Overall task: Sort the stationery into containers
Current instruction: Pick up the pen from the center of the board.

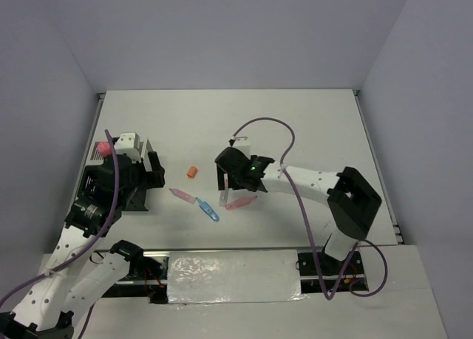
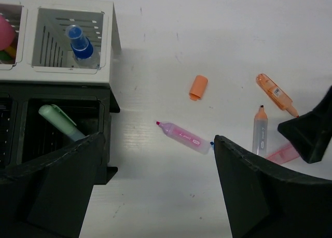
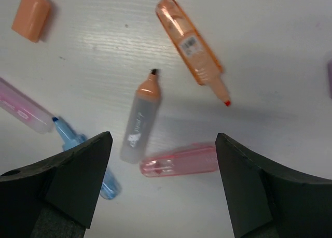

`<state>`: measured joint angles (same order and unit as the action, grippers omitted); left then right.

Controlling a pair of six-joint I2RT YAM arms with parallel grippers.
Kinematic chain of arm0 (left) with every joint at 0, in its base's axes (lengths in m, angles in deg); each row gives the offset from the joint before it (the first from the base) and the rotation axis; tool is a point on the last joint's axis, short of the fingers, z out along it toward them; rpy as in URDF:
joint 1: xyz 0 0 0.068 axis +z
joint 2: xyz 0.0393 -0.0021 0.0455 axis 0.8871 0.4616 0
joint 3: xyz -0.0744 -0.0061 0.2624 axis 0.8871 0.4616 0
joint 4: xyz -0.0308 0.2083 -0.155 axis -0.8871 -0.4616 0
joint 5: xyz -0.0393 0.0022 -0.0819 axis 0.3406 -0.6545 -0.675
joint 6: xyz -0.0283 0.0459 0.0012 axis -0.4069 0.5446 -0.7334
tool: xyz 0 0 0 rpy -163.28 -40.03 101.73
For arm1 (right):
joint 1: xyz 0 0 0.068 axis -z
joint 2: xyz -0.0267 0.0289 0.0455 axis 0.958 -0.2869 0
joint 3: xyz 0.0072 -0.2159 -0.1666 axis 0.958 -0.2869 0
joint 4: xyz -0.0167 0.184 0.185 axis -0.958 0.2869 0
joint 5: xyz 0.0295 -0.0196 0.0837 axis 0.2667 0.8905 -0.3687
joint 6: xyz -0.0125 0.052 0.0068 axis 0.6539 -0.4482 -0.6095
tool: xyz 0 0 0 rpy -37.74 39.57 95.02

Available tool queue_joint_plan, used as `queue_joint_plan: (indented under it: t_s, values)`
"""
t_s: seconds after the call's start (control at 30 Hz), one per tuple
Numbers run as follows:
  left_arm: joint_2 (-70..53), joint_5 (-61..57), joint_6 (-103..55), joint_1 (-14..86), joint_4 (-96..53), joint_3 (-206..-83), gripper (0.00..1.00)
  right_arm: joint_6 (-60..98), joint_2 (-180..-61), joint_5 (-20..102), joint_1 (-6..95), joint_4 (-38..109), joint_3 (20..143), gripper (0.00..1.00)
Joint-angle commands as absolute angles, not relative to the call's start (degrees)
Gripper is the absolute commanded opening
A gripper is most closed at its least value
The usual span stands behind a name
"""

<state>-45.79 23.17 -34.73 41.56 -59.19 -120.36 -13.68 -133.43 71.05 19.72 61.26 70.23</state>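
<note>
We note left tool (image 2: 158, 142) and right tool (image 3: 163, 139), matte black wedges, spread apart above translucent tapered highlighters (image 3: 189, 41) on white tabletop (image 3: 290, 51).

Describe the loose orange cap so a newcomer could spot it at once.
Start at the desk organizer on the left and move right toward the pens under the right claw. The orange cap lies alone at their far-left edge, touching nothing. It is short, stubby and opaque; its neighbours are long pens.

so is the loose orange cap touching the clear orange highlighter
Apart. The right wrist view shows the orange cap and the clear orange highlighter with bare table between them.
</note>
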Motion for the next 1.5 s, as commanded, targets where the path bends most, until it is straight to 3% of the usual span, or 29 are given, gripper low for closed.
queue_joint_plan:
  t_s: [0.0, 0.23, 0.47, 0.67, 0.83, 1.03, 1.13, 1.23, 1.47]
  values:
    - [-45.0, 26.1, -35.2, 41.4, -57.6, -121.3, 0.99, -19.8, -139.8, 76.6, 17.1, 67.4, 79.4, 0.88]
    - [-44.4, 24.4, -34.8, 41.4, -57.3, -121.0, 0.99, -24.9, -151.0, 79.5, 15.3, 74.4, 90.2, 0.75]
    - [-45.5, 23.4, -34.4, 41.4, -57.0, -120.8, 0.99, -28.1, -152.9, 78.9, 15.1, 74.3, 88.8, 0.71]
    - [-45.8, 22.8, -34.4, 41.4, -56.9, -120.8, 0.99, -30.8, -153.5, 76.0, 14.4, 71.7, 85.7, 0.57]
    - [-46.2, 23.0, -34.5, 41.4, -56.9, -120.8, 0.99, -32.2, -155.8, 74.7, 13.7, 72.3, 86.1, 0.56]
    - [-45.8, 23.3, -34.6, 41.3, -57.0, -120.8, 0.99, -33.4, -156.9, 73.9, 12.6, 71.8, 86.0, 0.41]
    - [-45.3, 24.1, -34.8, 41.4, -57.4, -121.0, 0.99, -32.8, -157.7, 73.4, 12.4, 71.4, 86.8, 0.27]
    - [-43.8, 25.0, -35.2, 41.4, -57.8, -121.7, 0.99, -30.3, -156.4, 73.1, 12.6, 69.6, 87.2, 0.01]
    - [-35.6, 21.9, -39.6, 41.4, -59.6, -127.9, 0.99, -15.6, -138.2, 74.2, 12.6, 54.7, 79.7, 0.00]
